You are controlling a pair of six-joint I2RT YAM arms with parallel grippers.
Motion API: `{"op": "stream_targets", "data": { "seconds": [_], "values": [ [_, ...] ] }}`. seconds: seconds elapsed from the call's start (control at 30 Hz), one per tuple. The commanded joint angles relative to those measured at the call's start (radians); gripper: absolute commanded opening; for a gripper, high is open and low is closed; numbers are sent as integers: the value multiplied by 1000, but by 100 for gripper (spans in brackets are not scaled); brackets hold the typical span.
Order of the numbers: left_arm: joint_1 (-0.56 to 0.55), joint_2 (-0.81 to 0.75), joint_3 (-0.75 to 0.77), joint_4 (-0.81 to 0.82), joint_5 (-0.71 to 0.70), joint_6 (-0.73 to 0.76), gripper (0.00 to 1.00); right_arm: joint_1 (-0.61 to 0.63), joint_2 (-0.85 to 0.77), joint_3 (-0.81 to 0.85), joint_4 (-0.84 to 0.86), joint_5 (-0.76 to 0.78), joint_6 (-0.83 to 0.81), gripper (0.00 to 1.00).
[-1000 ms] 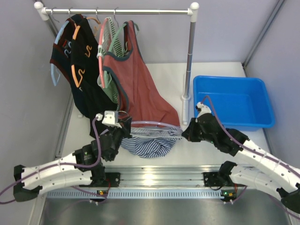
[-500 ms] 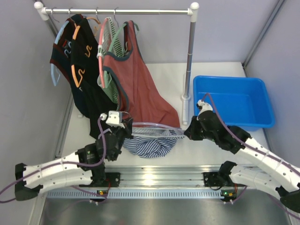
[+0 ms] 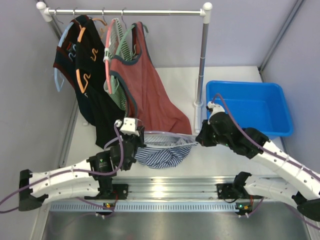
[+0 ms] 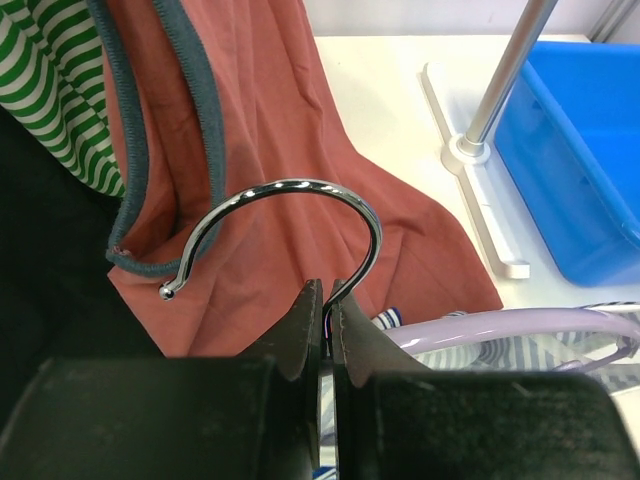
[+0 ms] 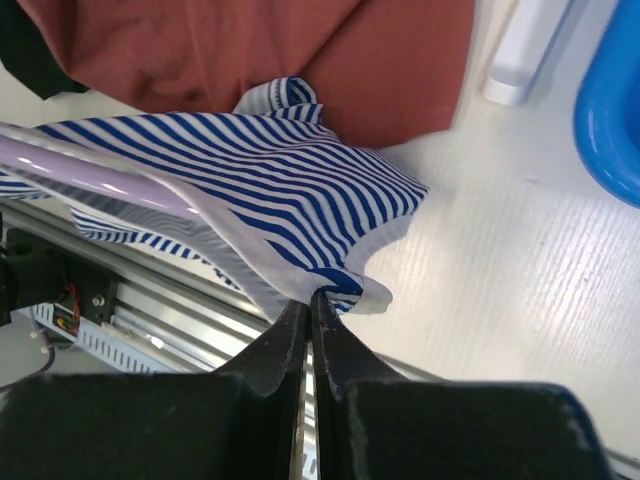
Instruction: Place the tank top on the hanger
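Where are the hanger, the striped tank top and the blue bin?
hanger (image 4: 300, 183): left wrist view, top of its metal hook.
tank top (image 5: 270, 170): right wrist view, middle of the striped fabric.
blue bin (image 3: 247, 107): top view, bare inside floor.

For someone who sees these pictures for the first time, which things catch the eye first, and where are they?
At the front middle of the table, the left gripper pinches the lilac hanger by its metal hook while the right gripper pinches the trimmed edge of the striped tank top draped over it. Next come the bright blue bin at the right and the rust-red top hanging from the rail behind.
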Motion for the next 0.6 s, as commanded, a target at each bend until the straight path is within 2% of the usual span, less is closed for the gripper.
{"op": "stream_targets", "data": {
  "seconds": [0.0,0.2,0.57],
  "values": [
    [-11,22,57,68,-32,27,0,54,42,105,-29,50,-16,0],
    [-63,101,90,131,-52,30,0,129,117,200,-36,101,-17,0],
    [-189,279,188,255,-164,76,0,146,145,347,-101,119,-65,0]
  ]
}}
